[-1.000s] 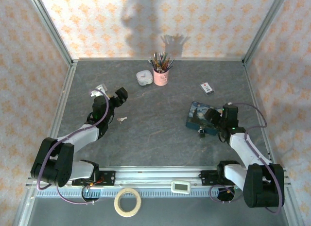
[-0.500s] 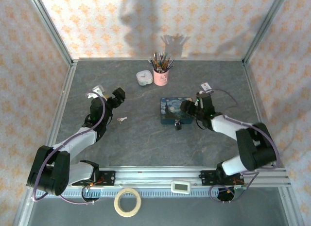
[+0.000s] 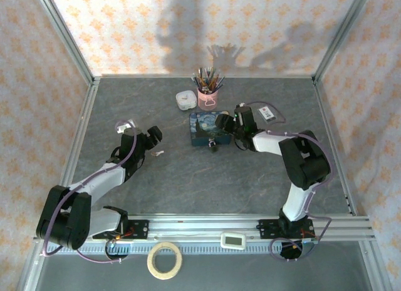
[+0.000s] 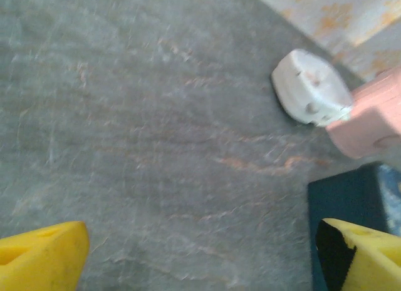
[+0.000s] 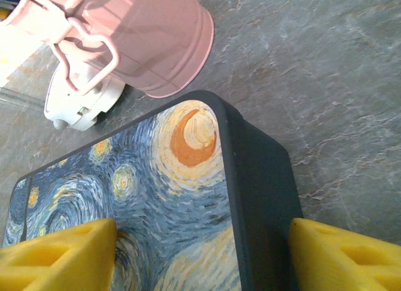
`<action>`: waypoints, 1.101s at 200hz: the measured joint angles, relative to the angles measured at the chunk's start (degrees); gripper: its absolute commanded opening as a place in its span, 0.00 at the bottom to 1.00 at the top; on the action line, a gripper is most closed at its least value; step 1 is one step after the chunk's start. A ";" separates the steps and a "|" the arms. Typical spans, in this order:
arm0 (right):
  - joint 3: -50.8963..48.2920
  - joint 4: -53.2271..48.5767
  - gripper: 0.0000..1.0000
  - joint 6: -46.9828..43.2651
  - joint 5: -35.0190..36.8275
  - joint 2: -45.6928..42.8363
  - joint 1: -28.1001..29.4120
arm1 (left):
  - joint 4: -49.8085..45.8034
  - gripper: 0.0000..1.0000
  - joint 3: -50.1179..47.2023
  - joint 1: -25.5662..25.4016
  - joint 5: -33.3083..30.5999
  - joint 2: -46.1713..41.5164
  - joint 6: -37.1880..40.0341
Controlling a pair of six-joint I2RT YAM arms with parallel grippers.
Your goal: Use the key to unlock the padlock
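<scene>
- The left gripper (image 3: 152, 136) hangs low over the table (image 3: 188, 178), left of centre. In the left wrist view its yellow fingers (image 4: 39, 256) stand wide apart with bare table between them.
- The key (image 3: 156, 154) lies flat on the table, just beside that gripper on its near side and not held.
- The right gripper (image 3: 224, 123) is at the right end of the tin (image 3: 203, 127). In the right wrist view its fingers (image 5: 343, 260) are spread wide with the tin's painted lid (image 5: 156, 191) between them. They do not clamp it.
- The padlock (image 3: 213, 146) sits at the tin's near edge, a small dark lump. I cannot tell whether it hangs from the tin or lies on the table.
- A pink cup (image 3: 207, 99) of pencils and a white case (image 3: 184, 100) stand just behind the tin.
- A card (image 3: 267, 112) lies behind the right arm.
</scene>
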 measured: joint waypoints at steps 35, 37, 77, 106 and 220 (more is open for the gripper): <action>0.17 -2.89 0.99 -2.19 0.48 -1.22 0.04 | -2.78 0.82 2.08 0.00 1.20 5.03 0.81; 0.22 -3.39 1.00 -2.58 0.72 -1.49 0.04 | -2.82 0.81 2.23 0.00 1.27 5.46 0.79; 2.32 -11.78 1.00 -9.42 3.39 -9.16 0.02 | -4.02 0.57 5.22 0.00 3.17 11.93 2.23; 2.45 -15.23 1.00 -12.68 3.23 -14.45 -0.02 | -4.09 0.44 6.93 -0.13 5.42 15.85 3.82; -4.28 -20.09 1.00 -14.27 -1.14 -24.94 0.04 | -0.11 0.34 0.68 -16.52 6.51 13.38 -6.32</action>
